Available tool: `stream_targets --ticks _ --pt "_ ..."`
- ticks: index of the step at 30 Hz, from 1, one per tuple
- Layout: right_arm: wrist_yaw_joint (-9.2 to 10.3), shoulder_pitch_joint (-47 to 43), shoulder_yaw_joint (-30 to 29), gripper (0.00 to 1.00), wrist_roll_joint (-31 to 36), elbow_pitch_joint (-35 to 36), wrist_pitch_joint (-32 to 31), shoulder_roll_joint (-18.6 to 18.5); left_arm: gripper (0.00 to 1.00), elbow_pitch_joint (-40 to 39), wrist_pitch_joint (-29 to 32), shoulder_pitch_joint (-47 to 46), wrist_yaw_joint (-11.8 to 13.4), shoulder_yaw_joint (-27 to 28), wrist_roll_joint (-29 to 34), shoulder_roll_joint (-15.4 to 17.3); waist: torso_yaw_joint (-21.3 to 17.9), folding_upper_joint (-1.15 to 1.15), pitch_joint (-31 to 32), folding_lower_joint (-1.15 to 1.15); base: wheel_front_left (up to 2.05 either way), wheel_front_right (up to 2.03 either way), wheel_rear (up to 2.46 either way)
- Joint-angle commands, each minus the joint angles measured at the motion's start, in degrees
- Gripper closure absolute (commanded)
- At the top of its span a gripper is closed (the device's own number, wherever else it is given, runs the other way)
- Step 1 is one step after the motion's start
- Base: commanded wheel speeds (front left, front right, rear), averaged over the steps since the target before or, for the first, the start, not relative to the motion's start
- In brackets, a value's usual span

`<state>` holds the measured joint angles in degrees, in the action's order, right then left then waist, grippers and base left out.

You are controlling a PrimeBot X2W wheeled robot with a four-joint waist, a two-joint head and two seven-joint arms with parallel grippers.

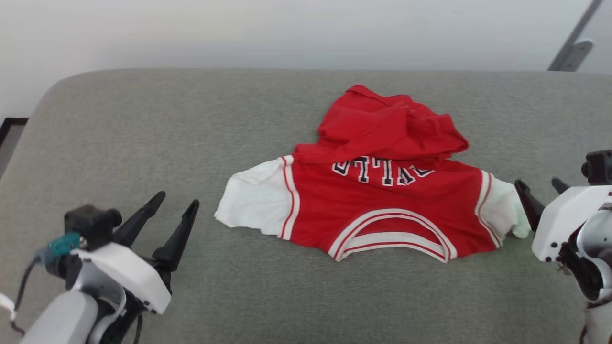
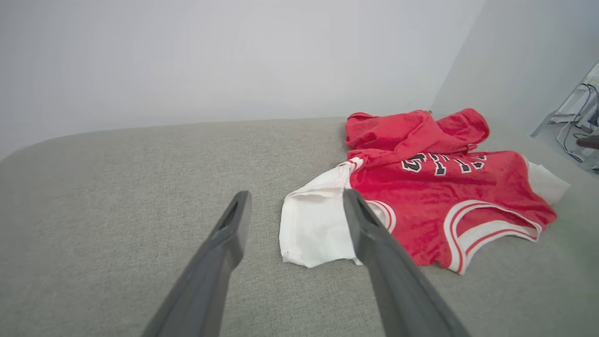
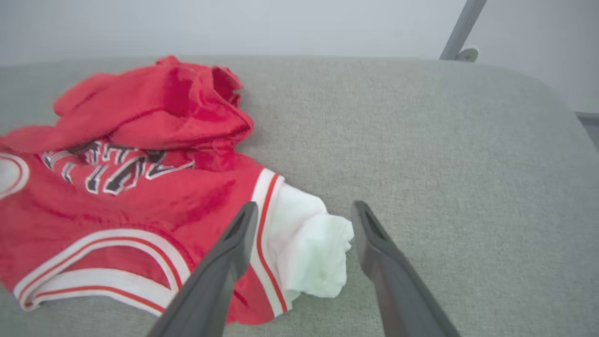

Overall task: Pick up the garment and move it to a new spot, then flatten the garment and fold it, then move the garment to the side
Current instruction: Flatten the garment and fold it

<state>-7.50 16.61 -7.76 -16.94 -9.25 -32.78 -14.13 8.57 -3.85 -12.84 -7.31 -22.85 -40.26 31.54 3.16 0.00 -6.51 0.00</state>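
The garment [image 1: 382,205] lies on the grey cushion [image 1: 143,143], red with white sleeves, striped trim and block lettering; its far half is bunched and folded over the lettering. My left gripper [image 1: 178,200] stands open at the lower left, a short way from the left white sleeve [image 2: 313,224], with nothing between its fingers. My right gripper [image 1: 540,184] is open at the right edge, just beside the right white sleeve [image 3: 313,243], which is crumpled. In the right wrist view that sleeve lies between and beyond the fingers [image 3: 234,243], untouched as far as I can see.
The grey cushion [image 3: 444,140] spreads wide around the garment, with a rounded corner at the far left. A pale wall stands behind it. A grey metal strut [image 1: 571,48] rises at the far right. Cables [image 2: 575,126] lie on the floor beyond the cushion's right end.
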Motion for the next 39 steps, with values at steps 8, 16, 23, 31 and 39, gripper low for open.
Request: stream_targets --ticks 8,16,23,31,39 --pt "0.01 -3.26 -0.96 0.00 4.59 6.32 10.92 6.49 0.00 1.22 14.75 -8.71 -0.17 -6.05 -8.11 5.05 -4.33 0.00 0.83 0.00 0.00 0.00 0.00" --pt "0.01 -4.81 1.68 0.00 7.49 9.29 22.09 9.92 0.00 6.50 27.80 -18.36 -0.17 -11.44 -12.42 6.18 -7.21 0.00 -0.34 0.00 0.00 0.00 0.00" --pt "0.01 -5.52 2.60 0.00 7.39 8.20 25.76 11.09 0.00 15.02 37.55 -23.20 0.07 -14.75 -15.18 5.48 -9.88 0.00 -2.14 0.00 0.00 0.00 0.00" --pt "0.01 -4.94 2.79 0.00 5.88 7.82 24.63 11.28 0.00 23.48 43.68 -26.72 1.11 -17.20 -14.16 4.40 -12.00 0.00 -4.45 0.00 0.00 0.00 0.00" --pt "0.01 -4.50 3.70 0.00 4.40 7.21 21.75 11.27 0.00 31.53 46.19 -27.83 1.41 -17.90 -15.78 0.94 -13.02 0.00 -6.88 0.00 0.00 0.00 0.00"
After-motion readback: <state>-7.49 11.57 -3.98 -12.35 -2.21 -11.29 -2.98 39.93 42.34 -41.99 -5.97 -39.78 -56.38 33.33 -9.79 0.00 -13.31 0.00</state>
